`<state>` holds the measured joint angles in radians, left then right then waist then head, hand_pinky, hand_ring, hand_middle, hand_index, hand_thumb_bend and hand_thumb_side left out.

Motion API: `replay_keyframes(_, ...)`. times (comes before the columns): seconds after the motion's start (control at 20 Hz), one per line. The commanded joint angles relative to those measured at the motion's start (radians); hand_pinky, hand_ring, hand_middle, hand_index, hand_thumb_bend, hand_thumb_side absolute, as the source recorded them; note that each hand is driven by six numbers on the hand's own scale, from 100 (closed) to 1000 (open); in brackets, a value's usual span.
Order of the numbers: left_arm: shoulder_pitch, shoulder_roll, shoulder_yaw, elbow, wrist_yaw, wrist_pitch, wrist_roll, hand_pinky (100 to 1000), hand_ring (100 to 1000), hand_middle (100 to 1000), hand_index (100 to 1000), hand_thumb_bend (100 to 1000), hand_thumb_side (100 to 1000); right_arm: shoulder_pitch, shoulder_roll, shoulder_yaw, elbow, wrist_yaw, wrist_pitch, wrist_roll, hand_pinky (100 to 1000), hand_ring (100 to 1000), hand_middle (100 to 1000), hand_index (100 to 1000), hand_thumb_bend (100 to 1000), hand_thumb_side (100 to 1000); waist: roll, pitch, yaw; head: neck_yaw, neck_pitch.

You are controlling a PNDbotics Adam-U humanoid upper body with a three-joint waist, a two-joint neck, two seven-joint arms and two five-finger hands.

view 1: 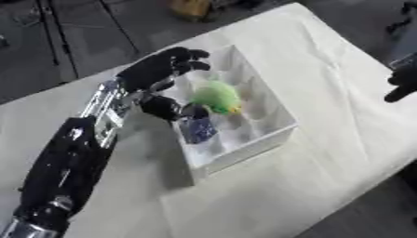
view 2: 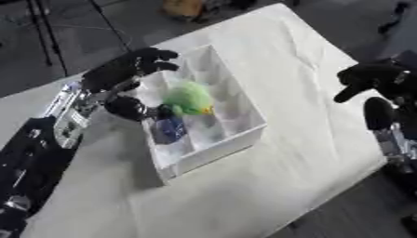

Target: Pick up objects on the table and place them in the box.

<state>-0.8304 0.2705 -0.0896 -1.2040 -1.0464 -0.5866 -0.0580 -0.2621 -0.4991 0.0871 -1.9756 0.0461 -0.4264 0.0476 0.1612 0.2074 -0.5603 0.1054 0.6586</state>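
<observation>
A white open box [view 1: 248, 148] stands in the middle of the cloth-covered table [view 1: 326, 139]. Inside it lie a green fluffy toy [view 1: 216, 96] with a yellow bit, and a bluish translucent object [view 1: 198, 130] against the box's left wall. My left hand [view 1: 159, 69] hovers over the box's left rim, fingers loosely spread above the toy and holding nothing. Its thumb [view 1: 163, 108] reaches down beside the bluish object. My right hand [view 2: 371, 76] hangs over the table's right edge, relaxed and empty, well away from the box.
The table's edge runs diagonally along the lower right, with dark floor beyond it. Tripod legs [view 1: 57, 37] and a yellowish object [view 1: 191, 8] stand on the floor past the far edge. Bare cloth lies in front of and to the right of the box.
</observation>
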Motion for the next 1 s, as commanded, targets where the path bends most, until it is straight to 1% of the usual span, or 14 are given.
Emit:
replay_keyframes(0.05,-0.012,0.009,0.009,-0.024,0.014,0.003,0.05,1000,901,947,907,1000,917,-0.005,-0.013,-0.006,-0.024,-0.004,0.0,-0.001,755,579,704,816,178,716,-0.009,-0.026,0.001,-0.003,-0.009)
replay_keyframes(0.1,-0.008,0.009,0.017,-0.026,0.023,0.008,0.065,1000,891,940,896,1000,900,-0.003,-0.012,-0.008,-0.024,-0.003,0.0,-0.002,755,579,704,816,178,716,-0.01,-0.025,0.004,-0.005,-0.01)
replay_keyframes(0.15,-0.002,0.012,0.025,-0.028,0.035,0.013,0.08,1000,878,931,886,973,939,-0.002,-0.012,-0.009,-0.024,-0.002,0.001,-0.003,755,579,704,816,178,715,-0.011,-0.024,0.007,-0.006,-0.011)
replay_keyframes(0.2,0.007,0.015,0.031,-0.033,0.049,0.018,0.096,1000,878,931,886,973,939,0.0,-0.012,-0.011,-0.024,-0.001,0.002,-0.005,755,579,704,816,178,715,-0.011,-0.024,0.01,-0.007,-0.012)
replay_keyframes(0.25,0.015,0.019,0.032,-0.036,0.063,0.021,0.111,1000,872,926,885,871,959,0.001,-0.011,-0.012,-0.024,0.001,0.004,-0.006,755,578,703,816,178,715,-0.011,-0.023,0.013,-0.008,-0.013)
replay_keyframes(0.3,0.028,0.029,0.038,-0.035,0.077,0.026,0.126,1000,865,925,883,678,1000,0.006,-0.012,-0.015,-0.024,0.003,0.007,-0.008,755,577,703,816,178,714,-0.011,-0.022,0.024,-0.015,-0.014)
replay_keyframes(0.35,0.047,0.038,0.042,-0.039,0.092,0.03,0.14,1000,863,929,886,601,1000,0.011,-0.012,-0.018,-0.024,0.007,0.01,-0.011,755,577,702,816,177,715,-0.011,-0.022,0.032,-0.02,-0.014)
replay_keyframes(0.45,0.091,0.05,0.059,-0.05,0.121,0.045,0.17,1000,850,922,876,523,1000,0.019,-0.01,-0.023,-0.024,0.013,0.016,-0.016,755,577,702,816,177,714,-0.012,-0.022,0.052,-0.03,-0.012)
replay_keyframes(0.55,0.137,0.05,0.083,-0.081,0.149,0.066,0.198,1000,837,914,867,481,1000,0.022,-0.008,-0.026,-0.024,0.019,0.023,-0.021,755,576,702,817,177,713,-0.013,-0.021,0.068,-0.039,-0.011)
replay_keyframes(0.7,0.207,0.034,0.13,-0.148,0.194,0.099,0.242,1000,810,889,845,465,1000,0.039,-0.004,-0.034,-0.024,0.027,0.038,-0.03,755,573,700,817,174,712,-0.02,-0.022,0.097,-0.055,-0.005)
replay_keyframes(0.75,0.231,0.025,0.152,-0.171,0.209,0.113,0.258,1000,811,899,856,465,1000,0.047,-0.003,-0.039,-0.024,0.031,0.044,-0.035,754,573,700,817,142,646,-0.022,-0.023,0.112,-0.062,0.0)
replay_keyframes(0.8,0.256,0.022,0.176,-0.191,0.224,0.128,0.273,1000,811,887,845,469,1000,0.057,-0.003,-0.043,-0.024,0.035,0.052,-0.04,754,572,700,817,173,711,-0.024,-0.025,0.131,-0.064,0.005)
replay_keyframes(0.95,0.33,0.025,0.248,-0.26,0.27,0.173,0.318,1000,812,888,845,459,1000,0.076,-0.001,-0.051,-0.024,0.04,0.077,-0.052,754,568,697,818,172,705,-0.028,-0.029,0.175,-0.068,0.018)
replay_keyframes(1.0,0.355,0.022,0.273,-0.284,0.285,0.188,0.334,1000,810,887,843,429,1000,0.082,0.0,-0.054,-0.024,0.041,0.087,-0.057,753,567,697,818,172,704,-0.027,-0.028,0.191,-0.069,0.02)
